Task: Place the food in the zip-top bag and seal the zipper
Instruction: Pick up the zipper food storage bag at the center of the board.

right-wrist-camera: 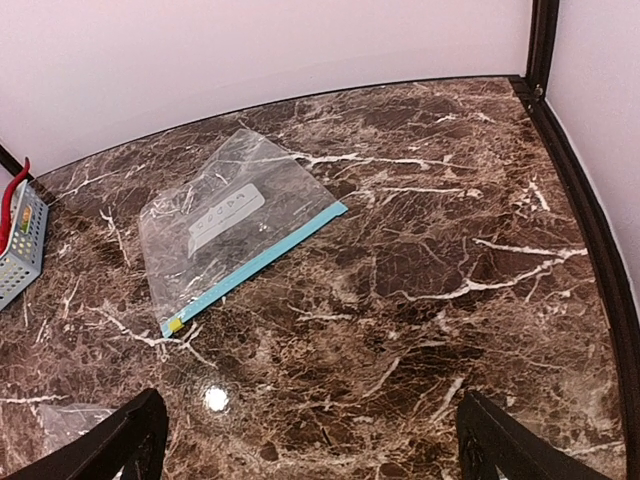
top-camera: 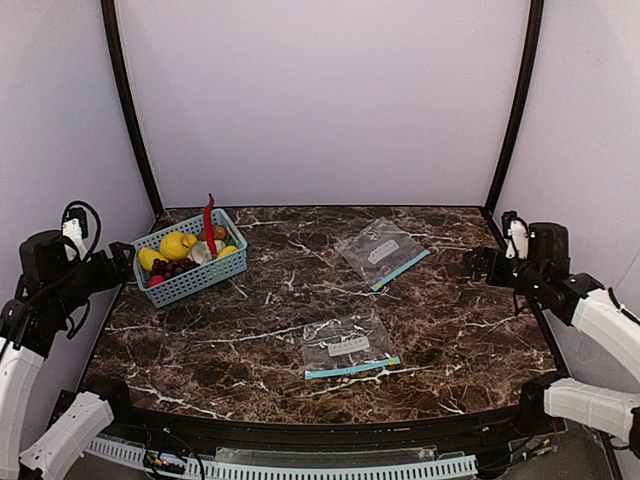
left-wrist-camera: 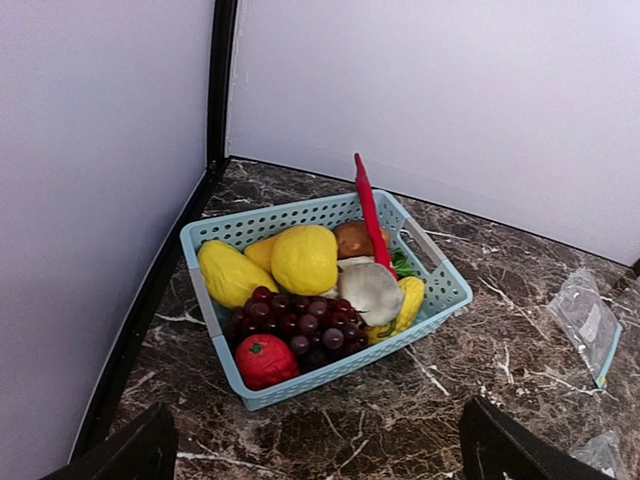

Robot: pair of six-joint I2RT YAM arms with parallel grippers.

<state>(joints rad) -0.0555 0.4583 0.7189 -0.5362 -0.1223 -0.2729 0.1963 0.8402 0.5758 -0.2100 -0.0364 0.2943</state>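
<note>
Both lemons [left-wrist-camera: 305,258] sit in the teal basket [left-wrist-camera: 300,212] at the left rear of the table [top-camera: 250,330]. They touch each other, with grapes [left-wrist-camera: 300,325] just in front and a red chili [left-wrist-camera: 368,205] leaning over the back rim. Nothing is bagged yet.

Left gripper [left-wrist-camera: 320,452] hangs near the basket's front side, fingers spread wide, holding nothing. Right gripper [right-wrist-camera: 312,440] is also spread and empty. It faces a zip-top bag [right-wrist-camera: 225,230] lying flat at right rear, with the teal zipper [right-wrist-camera: 255,268] along one long edge. A second bag [top-camera: 348,347] lies flat at centre front; can't tell which one is meant.

Handling, by judgement:
- **Lemons:** they look firm, smooth and rounded, so they may squirt out of a pinch. Take the upper one from above, across its short middle.
- **Bag:** it looks like thin, limp, slippery film hugging the table and will likely slide rather than lift. Pinch at the zipper strip, probably the stiffest part. Can't tell whether the mouth is open.
</note>
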